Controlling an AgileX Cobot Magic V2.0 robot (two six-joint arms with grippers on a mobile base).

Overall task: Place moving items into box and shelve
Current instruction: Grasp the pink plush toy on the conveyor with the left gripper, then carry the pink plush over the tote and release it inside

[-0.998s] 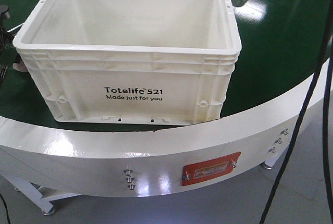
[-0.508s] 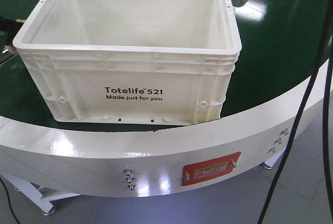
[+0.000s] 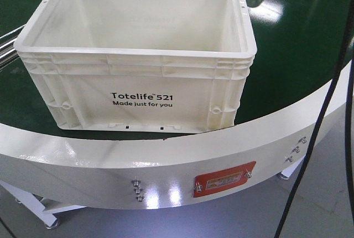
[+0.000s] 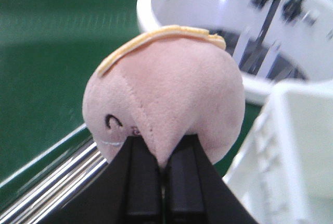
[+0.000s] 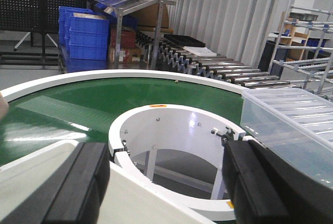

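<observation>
Left gripper clamped on the pink toy, pinching its bottom seam. Toy sits above a chrome rail, just beside the box corner. Box stands upright on the green belt, print facing the front camera. Right gripper is spread wide, with belt and white inner ring ahead.

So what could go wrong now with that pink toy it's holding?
The left gripper pinches only a small fold under the pink toy, so it may slip out. The toy hangs outside the white crate, near the metal rail and green belt; dropped now, it would likely miss the crate.
</observation>
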